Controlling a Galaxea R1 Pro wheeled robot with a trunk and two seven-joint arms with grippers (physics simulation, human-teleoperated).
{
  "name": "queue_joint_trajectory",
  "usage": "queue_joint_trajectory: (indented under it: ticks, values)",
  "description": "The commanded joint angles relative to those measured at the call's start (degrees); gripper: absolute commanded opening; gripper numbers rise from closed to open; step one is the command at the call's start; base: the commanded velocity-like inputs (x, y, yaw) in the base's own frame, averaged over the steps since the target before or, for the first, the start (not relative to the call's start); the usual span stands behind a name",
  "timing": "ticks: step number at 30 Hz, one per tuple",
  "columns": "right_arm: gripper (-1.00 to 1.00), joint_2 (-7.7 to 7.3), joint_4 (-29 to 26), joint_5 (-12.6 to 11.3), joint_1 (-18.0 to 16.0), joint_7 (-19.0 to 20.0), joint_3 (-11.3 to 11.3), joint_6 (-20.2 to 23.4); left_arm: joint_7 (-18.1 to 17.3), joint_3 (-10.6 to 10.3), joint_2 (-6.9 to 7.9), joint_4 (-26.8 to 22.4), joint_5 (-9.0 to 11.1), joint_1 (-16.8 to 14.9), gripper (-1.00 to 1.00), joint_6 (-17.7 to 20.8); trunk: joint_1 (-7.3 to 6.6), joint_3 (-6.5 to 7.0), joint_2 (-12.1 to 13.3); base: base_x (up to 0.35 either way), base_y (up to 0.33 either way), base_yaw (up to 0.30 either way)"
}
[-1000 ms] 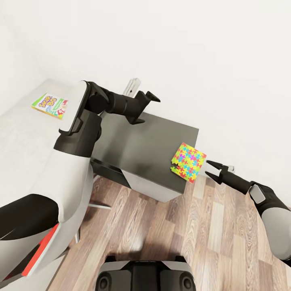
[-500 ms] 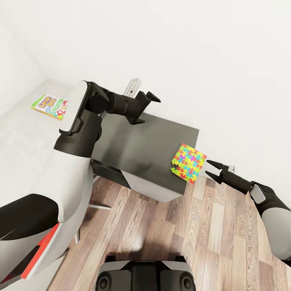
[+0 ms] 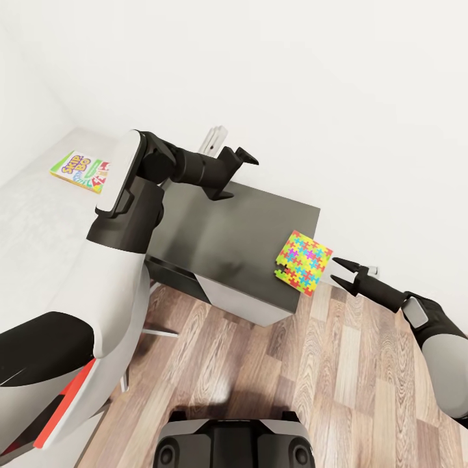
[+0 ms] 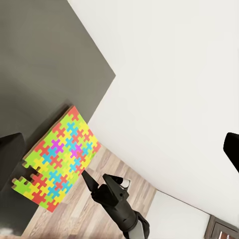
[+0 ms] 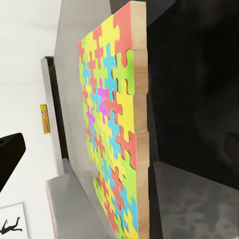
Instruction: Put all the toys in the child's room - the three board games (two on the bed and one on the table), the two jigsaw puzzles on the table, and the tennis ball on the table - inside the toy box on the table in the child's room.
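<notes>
White walls and a wood-plank floor [image 3: 338,370] surround the dark grey desk panel [image 3: 240,240]. Left of it, a bright Skip-Bo box [image 3: 79,170] lies on the pale surface. Above the panel, the left gripper [image 3: 239,162] hangs open, empty. The multicoloured jigsaw square [image 3: 303,261] overhangs its right corner; just beside that, the right gripper [image 3: 338,272] gapes, gripping nothing.

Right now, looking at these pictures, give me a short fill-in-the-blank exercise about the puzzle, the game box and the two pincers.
1. The jigsaw puzzle overhangs the edge of a dark ____ surface.
2. The right pincer sits beside the puzzle with its jaws ____.
3. The printed game box reads ____.
4. The left pincer holds ____.

Missing words: grey; open; Skip-Bo; nothing
</notes>
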Motion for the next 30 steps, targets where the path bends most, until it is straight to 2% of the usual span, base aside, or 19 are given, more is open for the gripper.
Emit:
queue_joint_trajectory:
  ticks: [1,30]
  values:
    - [1.00,-0.04,0.0,0.0,0.0,0.0,-0.2,0.3,0.5,0.0,-0.02,0.0,0.4,-0.1,1.00,0.2,0.03,-0.07,-0.1,0.000,0.000,0.000]
    - [1.00,-0.18,0.2,-0.2,0.0,-1.1,-0.2,0.4,0.4,0.0,-0.02,0.0,0.4,-0.1,1.00,0.2,0.03,-0.07,-0.1,0.000,0.000,0.001]
